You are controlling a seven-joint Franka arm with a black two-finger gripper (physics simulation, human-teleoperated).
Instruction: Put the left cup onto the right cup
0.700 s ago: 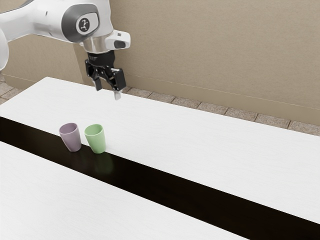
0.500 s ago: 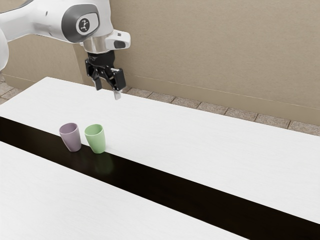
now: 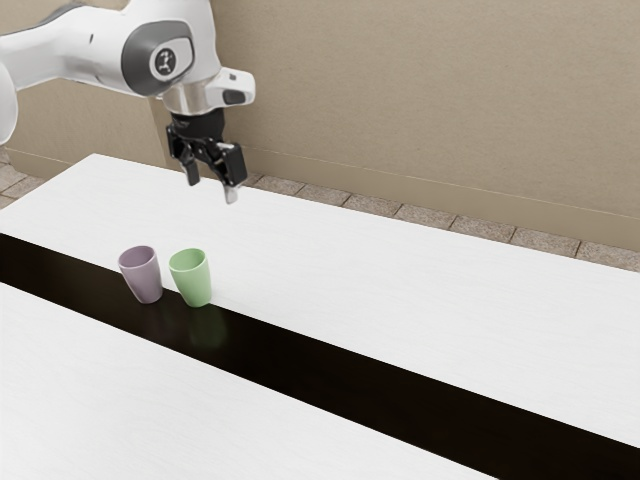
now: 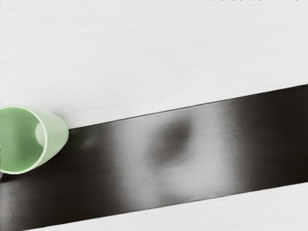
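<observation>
My gripper [image 3: 211,186] hung in the air above the black stripe on the worktop, its two fingers spread apart with nothing between them; it touched no cup.

The purple cup [image 3: 140,273] stood upright on the worktop, at the far edge of the black stripe [image 3: 400,392] that ran across it; in the exterior view it lay well below the gripper, toward the exterior view's left of it, well apart from the fingers. The green cup [image 3: 190,276] stood upright just beside it on the exterior view's right, with a narrow gap between the two, also at the stripe's far edge; it sat almost straight under the gripper in that view, though far lower. Both cups had their mouths up and cast faint reflections on the glossy stripe.

In the wrist view I saw the green cup [image 4: 26,139] from above, its open mouth toward the camera, off to one side of the hand and not beneath it; it rested where the white surface met the black stripe [image 4: 192,159]; a soft dark blur lay on the stripe under the hand.
</observation>
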